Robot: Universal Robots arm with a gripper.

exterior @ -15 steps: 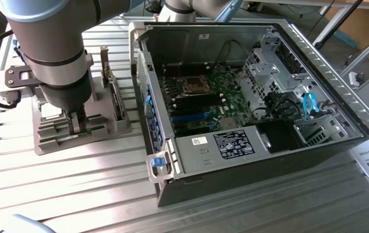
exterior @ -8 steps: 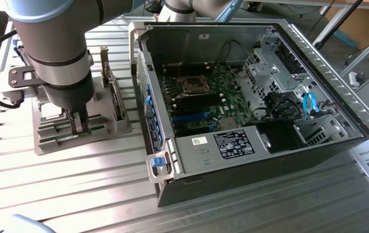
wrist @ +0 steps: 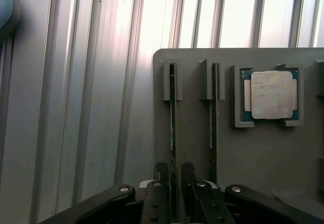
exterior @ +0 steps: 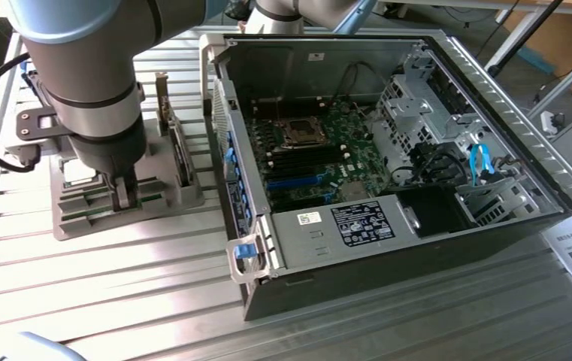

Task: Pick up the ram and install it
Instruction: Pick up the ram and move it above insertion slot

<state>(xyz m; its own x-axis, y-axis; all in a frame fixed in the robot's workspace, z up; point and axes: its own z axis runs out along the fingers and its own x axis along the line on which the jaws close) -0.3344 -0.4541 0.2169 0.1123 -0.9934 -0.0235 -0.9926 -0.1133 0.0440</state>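
- Between the spread fingers (wrist: 162,176) of the gripper (wrist: 175,167), the ram (wrist: 172,112) stands on edge in its grey holder (wrist: 192,133).
- A second ram (wrist: 214,117) stands just beside the gripper.

A grey plastic holder (exterior: 75,218) sits on a slatted aluminium table (exterior: 115,293), to the exterior view's left of an open metal computer case (exterior: 486,83). In the holder, a thin green ram stick (wrist: 172,122) stands on edge in one slot. A second such stick (wrist: 214,127) stands in the next slot, with a square silver processor chip (wrist: 273,95) in a recess beyond. The black gripper (wrist: 174,183) straddles the first stick, one finger on either side.
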